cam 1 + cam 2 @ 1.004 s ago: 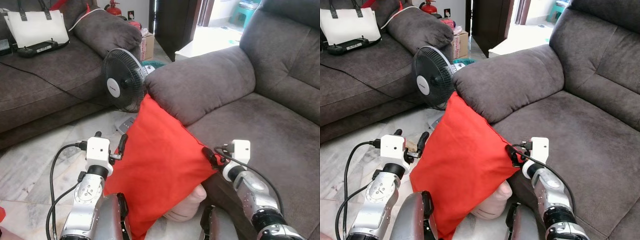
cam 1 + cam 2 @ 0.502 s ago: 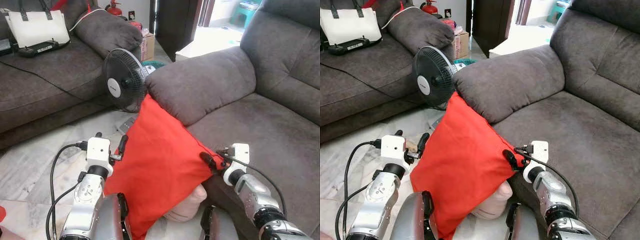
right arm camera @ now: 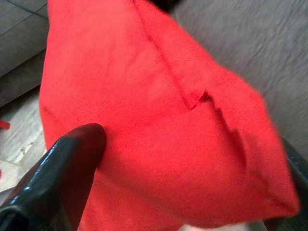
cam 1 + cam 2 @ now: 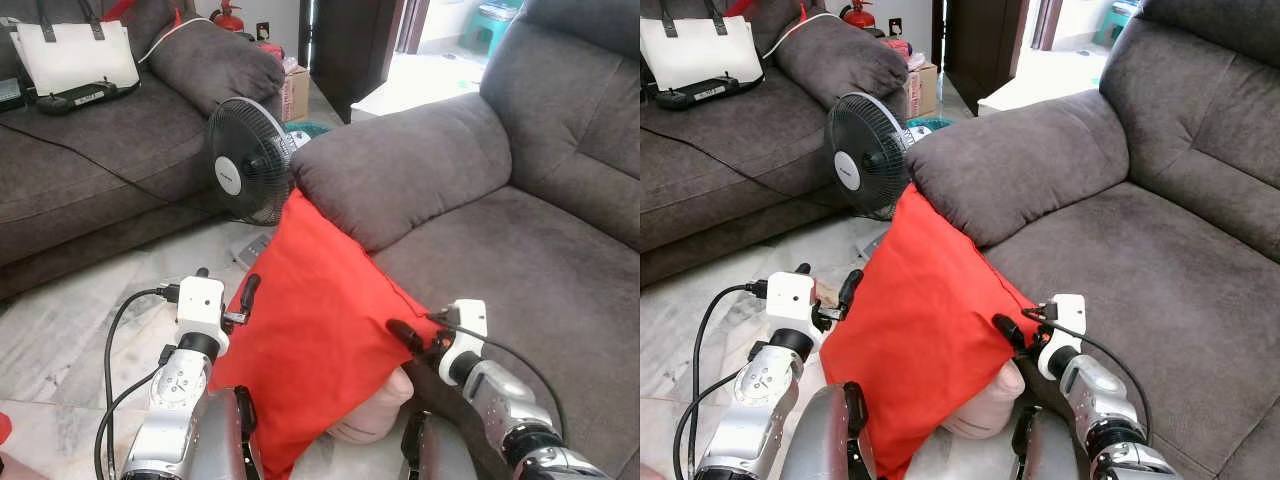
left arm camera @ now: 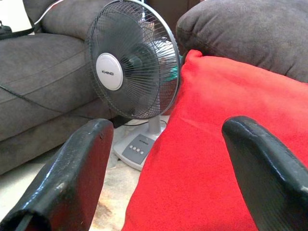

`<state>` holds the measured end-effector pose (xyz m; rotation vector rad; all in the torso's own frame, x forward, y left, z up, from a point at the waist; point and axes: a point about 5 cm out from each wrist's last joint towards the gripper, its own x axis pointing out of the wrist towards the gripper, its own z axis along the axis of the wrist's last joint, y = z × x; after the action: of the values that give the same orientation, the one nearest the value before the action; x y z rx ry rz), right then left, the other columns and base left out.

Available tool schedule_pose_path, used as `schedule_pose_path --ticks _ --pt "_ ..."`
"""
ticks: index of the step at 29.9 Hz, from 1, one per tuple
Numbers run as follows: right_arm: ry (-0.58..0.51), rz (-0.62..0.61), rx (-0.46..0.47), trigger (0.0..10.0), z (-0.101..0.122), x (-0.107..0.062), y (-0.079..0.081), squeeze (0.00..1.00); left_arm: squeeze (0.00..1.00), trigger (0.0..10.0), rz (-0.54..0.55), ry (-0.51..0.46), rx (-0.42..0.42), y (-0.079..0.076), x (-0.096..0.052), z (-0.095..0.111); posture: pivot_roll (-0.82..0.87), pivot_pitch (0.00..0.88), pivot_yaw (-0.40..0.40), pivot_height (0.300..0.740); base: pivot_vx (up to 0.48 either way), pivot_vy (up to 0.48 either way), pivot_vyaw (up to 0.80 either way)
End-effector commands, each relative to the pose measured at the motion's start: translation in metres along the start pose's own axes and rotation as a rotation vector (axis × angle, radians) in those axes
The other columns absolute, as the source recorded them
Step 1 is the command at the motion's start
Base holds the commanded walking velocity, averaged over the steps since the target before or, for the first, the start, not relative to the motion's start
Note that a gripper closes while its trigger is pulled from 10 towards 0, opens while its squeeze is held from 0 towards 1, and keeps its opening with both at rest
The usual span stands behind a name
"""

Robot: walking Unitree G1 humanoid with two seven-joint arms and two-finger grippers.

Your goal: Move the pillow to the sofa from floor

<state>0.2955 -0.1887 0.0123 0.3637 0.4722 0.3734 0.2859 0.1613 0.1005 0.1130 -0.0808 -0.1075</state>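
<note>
Both silver arms reach forward, low. Left gripper (image 4: 222,296): fingers spread wide apart, pointing ahead. Right gripper (image 4: 1018,338): fingers parted, angled inward toward the robot's left.

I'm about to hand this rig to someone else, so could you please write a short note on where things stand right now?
Left gripper: open, at the red pillow's left edge, one finger against the fabric.
Right gripper: open, straddling the pillow's right corner, not yet closed.
The pillow stands on edge on the floor, leaning against the grey sofa's armrest, beside the black fan.
Done: both grippers brought to the pillow.
Left: close on it, lift, set it on the sofa seat.
</note>
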Motion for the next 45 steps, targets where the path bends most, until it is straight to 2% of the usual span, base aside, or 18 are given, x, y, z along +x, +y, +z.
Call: schedule_pose_path --ticks 1,7,11,24,32,33,35,36,45 --pt "0.014 -0.014 0.025 10.0 -0.006 -0.003 -0.003 0.00 0.00 10.0 -0.009 0.003 -0.009 -0.002 0.000 0.000 0.16 0.000 -0.071 0.492 0.000 0.000 0.00" --pt "-0.015 -0.028 0.060 10.0 -0.007 -0.002 -0.001 0.00 0.00 10.0 -0.010 0.004 -0.011 -0.003 0.000 0.000 0.17 0.000 -0.072 0.492 0.000 0.000 0.00" --pt "-0.076 -0.039 0.114 10.0 -0.003 0.000 -0.001 0.00 0.00 10.0 -0.010 0.002 -0.012 -0.003 0.000 0.000 0.17 0.000 -0.072 0.492 0.000 0.000 0.00" --pt "-0.113 -0.019 0.180 10.0 -0.005 0.002 0.004 0.00 0.00 10.0 -0.015 0.002 -0.018 -0.006 0.001 0.000 0.16 0.000 -0.072 0.492 0.000 0.000 0.00" --pt "-0.117 0.009 0.206 10.0 -0.009 0.007 0.013 0.00 0.00 10.0 -0.026 0.001 -0.022 -0.010 0.002 0.001 0.15 0.000 -0.068 0.492 0.000 0.000 0.00" --pt "-0.121 0.015 0.207 9.4 -0.010 0.008 0.014 0.00 0.00 10.0 -0.027 0.001 -0.024 -0.011 0.003 0.001 0.15 0.000 -0.067 0.492 0.000 0.000 0.00" --pt "-0.125 0.019 0.207 5.6 -0.009 0.008 0.015 0.00 0.00 10.0 -0.030 -0.001 -0.025 -0.012 0.003 0.001 0.15 0.000 -0.068 0.492 0.000 0.000 0.00" --pt "-0.130 0.020 0.210 0.0 -0.009 0.008 0.016 0.00 0.00 10.0 -0.031 -0.002 -0.026 -0.012 0.004 0.001 0.15 0.000 -0.069 0.492 0.000 0.000 0.00" --pt "-0.198 0.010 0.240 0.0 -0.001 0.010 0.016 0.00 0.00 10.0 -0.023 -0.012 -0.027 -0.012 0.006 0.003 0.16 0.000 -0.074 0.492 0.000 0.000 0.00"
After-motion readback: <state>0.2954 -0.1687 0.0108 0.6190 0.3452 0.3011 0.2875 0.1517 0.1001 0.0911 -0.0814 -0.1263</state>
